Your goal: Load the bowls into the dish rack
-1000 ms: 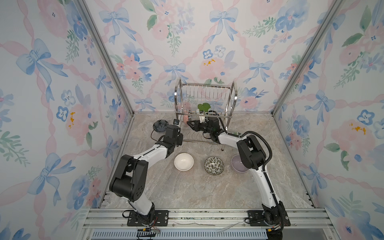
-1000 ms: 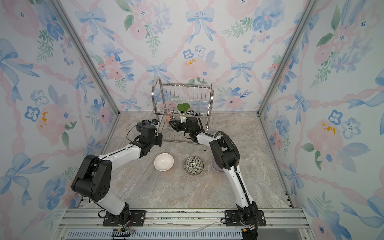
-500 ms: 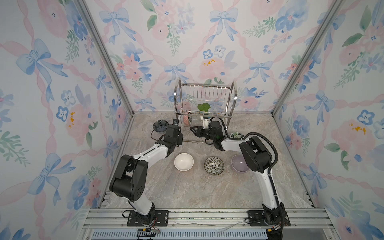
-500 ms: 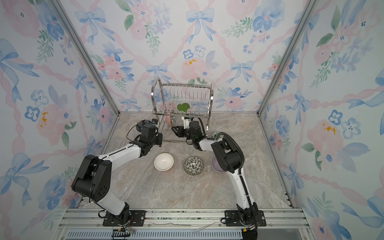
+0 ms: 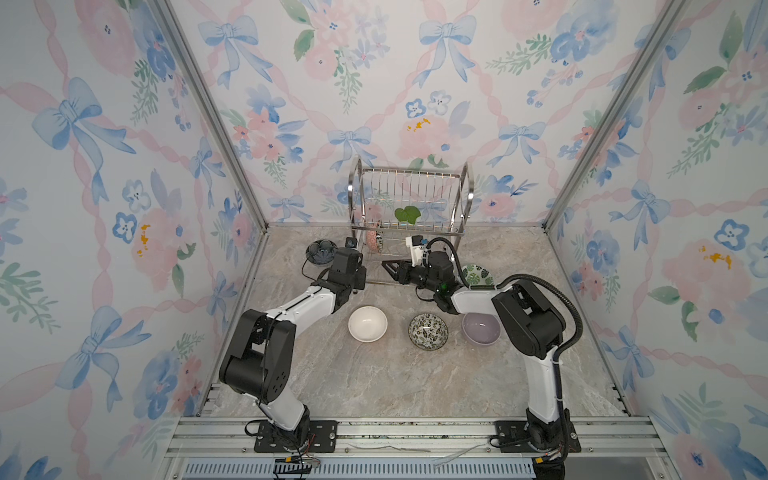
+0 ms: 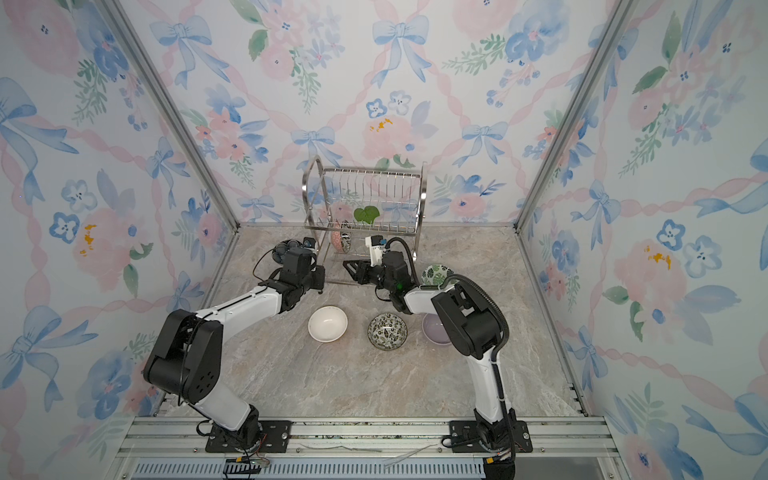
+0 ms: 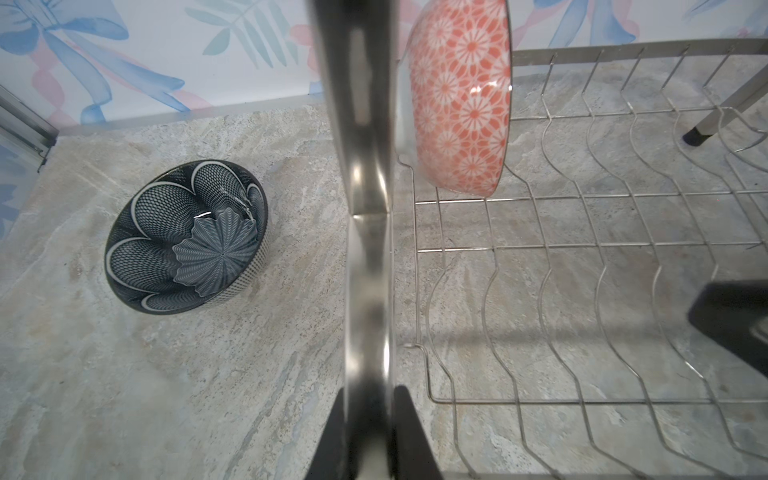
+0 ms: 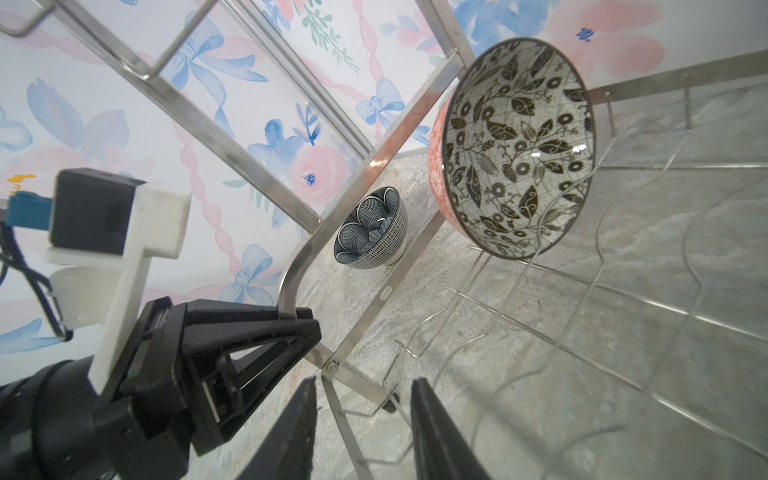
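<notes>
Steel-wire two-tier dish rack (image 5: 409, 195) stands upper centre in a top view, a pink-sided floral ceramic bowl (image 5: 372, 241) on edge in its lower shelf; bottom centre of the left wrist view, the left gripper (image 7: 370, 392) seemingly clamps the rack's post (image 7: 365, 124); bottom centre of the right wrist view, the right gripper (image 8: 363, 382) gapes empty.

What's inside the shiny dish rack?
One black-leaf bowl stands on edge low in the dish rack. A green leaf piece sits higher up. The right arm covers part of the bottom.

The lower shelf (image 7: 582, 246) lies open beside the standing bowl (image 7: 461, 95). The steel post (image 7: 365, 166) sits clamped between the left fingers (image 7: 409, 440).
</notes>
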Controlling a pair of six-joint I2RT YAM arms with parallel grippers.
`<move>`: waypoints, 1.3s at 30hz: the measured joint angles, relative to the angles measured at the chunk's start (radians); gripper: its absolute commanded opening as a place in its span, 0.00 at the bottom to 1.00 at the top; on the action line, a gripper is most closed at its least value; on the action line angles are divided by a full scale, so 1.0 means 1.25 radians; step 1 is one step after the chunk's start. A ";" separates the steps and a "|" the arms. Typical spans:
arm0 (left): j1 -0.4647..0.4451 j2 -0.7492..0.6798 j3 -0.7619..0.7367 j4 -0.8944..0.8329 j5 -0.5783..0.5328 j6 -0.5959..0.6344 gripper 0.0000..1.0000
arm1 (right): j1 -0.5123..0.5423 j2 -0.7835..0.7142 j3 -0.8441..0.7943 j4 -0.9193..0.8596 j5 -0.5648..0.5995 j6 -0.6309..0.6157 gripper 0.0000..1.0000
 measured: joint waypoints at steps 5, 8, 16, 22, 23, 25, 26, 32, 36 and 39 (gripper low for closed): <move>0.000 0.000 0.004 -0.022 -0.010 0.040 0.49 | 0.010 -0.048 -0.050 -0.009 0.015 -0.016 0.42; 0.000 0.000 0.005 -0.027 -0.019 0.048 0.57 | 0.025 -0.074 -0.071 -0.023 0.027 -0.042 0.46; 0.000 -0.021 0.005 -0.048 -0.034 0.052 0.98 | 0.041 -0.133 -0.121 -0.074 0.048 -0.096 0.61; -0.008 -0.070 0.005 -0.069 -0.039 0.039 0.98 | 0.041 -0.191 -0.149 -0.132 0.066 -0.134 0.81; -0.009 -0.082 0.004 -0.073 -0.039 0.033 0.98 | 0.041 -0.202 -0.151 -0.145 0.069 -0.143 0.84; -0.011 -0.119 0.000 -0.081 -0.036 0.015 0.98 | 0.041 -0.229 -0.159 -0.165 0.078 -0.156 0.96; -0.011 -0.139 -0.004 -0.083 -0.036 0.009 0.98 | 0.041 -0.241 -0.163 -0.173 0.080 -0.165 0.99; -0.032 -0.273 -0.045 -0.087 -0.024 -0.034 0.98 | 0.046 -0.332 -0.215 -0.219 0.102 -0.204 0.96; -0.036 -0.335 -0.078 -0.090 -0.005 -0.077 0.98 | 0.054 -0.417 -0.250 -0.289 0.135 -0.235 0.97; -0.033 -0.375 -0.116 -0.092 0.010 -0.118 0.98 | 0.058 -0.496 -0.282 -0.333 0.165 -0.258 0.97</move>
